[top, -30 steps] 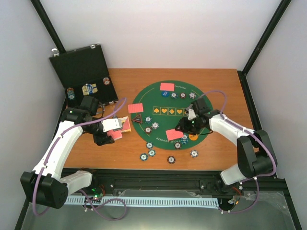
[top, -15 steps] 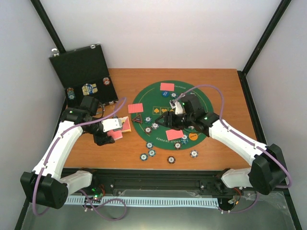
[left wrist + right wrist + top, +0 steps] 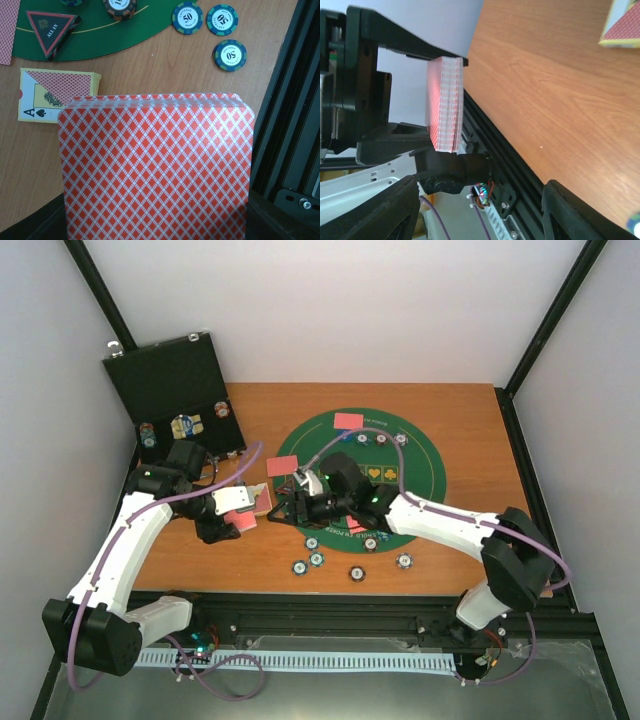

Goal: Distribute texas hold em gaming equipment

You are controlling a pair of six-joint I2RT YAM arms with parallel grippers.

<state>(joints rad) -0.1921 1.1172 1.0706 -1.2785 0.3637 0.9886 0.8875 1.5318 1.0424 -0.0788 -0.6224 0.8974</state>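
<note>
Wooden tabletop [image 3: 480, 420] shows a few dealt cards [image 3: 348, 421] and scattered poker chips [image 3: 404, 561], yet most dealing is left: my left gripper [image 3: 240, 510] pinches the deck [image 3: 155, 165] centre-left, my right gripper [image 3: 282, 508] spread beside it.

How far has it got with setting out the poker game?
Partly done: some cards lie on the mat and chips are spread around. In hand: the left gripper holds the deck, the open right gripper beside it, likely to pull another card. Left: most of the deck, and chips in the case.
</note>
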